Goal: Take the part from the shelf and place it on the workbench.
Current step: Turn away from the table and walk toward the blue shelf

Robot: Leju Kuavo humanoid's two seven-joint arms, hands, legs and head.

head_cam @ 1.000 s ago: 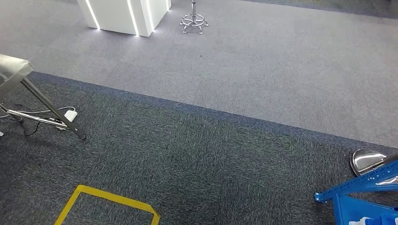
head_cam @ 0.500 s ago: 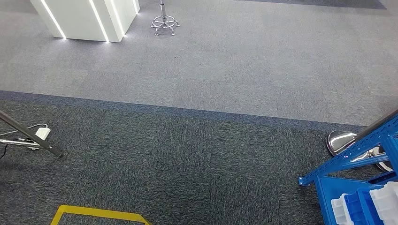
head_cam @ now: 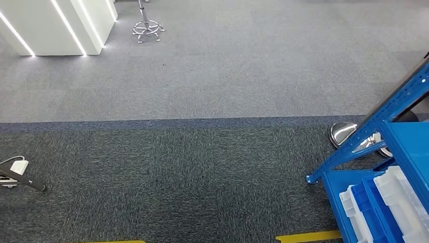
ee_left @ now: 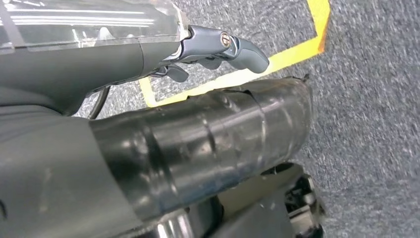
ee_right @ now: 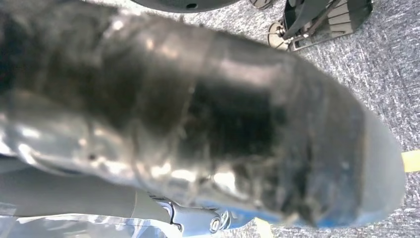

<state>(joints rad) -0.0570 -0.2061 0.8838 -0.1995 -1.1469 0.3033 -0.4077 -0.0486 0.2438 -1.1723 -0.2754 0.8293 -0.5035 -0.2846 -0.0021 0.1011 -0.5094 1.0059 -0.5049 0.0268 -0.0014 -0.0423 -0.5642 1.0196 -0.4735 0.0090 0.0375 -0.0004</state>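
Grey carpet stretched ahead, with the blue shelf and its bins at right. Approach step, I judged; next, face the shelf. Left hand fingers hung apart, empty; the right hand's I could not tell.

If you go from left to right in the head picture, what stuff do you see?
White power adapter → white lit counter → chrome stool base → shiny metal foot → blue shelf with clear bins.

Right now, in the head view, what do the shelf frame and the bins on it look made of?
Shelf frame: looks like painted metal, glossy blue, with straight angled struts. Bins: probably plastic, translucent white, thin moulded walls. Neither can be confirmed from the look alone.
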